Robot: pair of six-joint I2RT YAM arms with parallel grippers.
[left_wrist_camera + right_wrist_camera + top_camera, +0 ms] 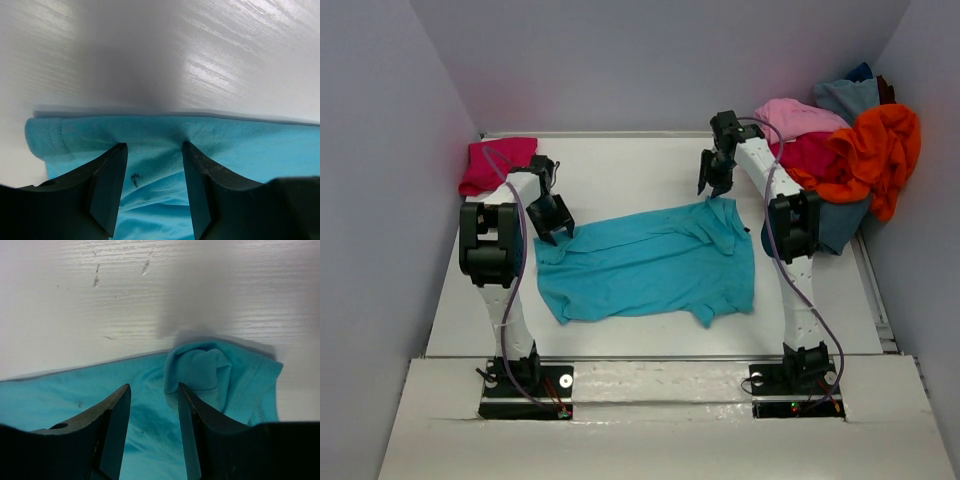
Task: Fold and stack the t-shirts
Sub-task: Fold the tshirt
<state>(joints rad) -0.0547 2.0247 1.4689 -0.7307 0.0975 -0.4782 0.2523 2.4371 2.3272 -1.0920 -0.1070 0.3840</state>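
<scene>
At the middle of the surface [620, 165], the turquoise t-shirt [645, 265] lies spread, its far-right sleeve [220, 375] bunched. Left claw [555, 230] and right claw [713, 188] stand spread over its far corners, pinching nothing. Caution: closing on the bunched sleeve, or too shallow, could skew the fold. White scuffed surface; pale walls [620, 60] on three sides; other t-shirts [875, 150] heaped in the far corners.

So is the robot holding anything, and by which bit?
Nothing is held. The left tool and right tool are both open, at the far edge of the turquoise shirt.
</scene>
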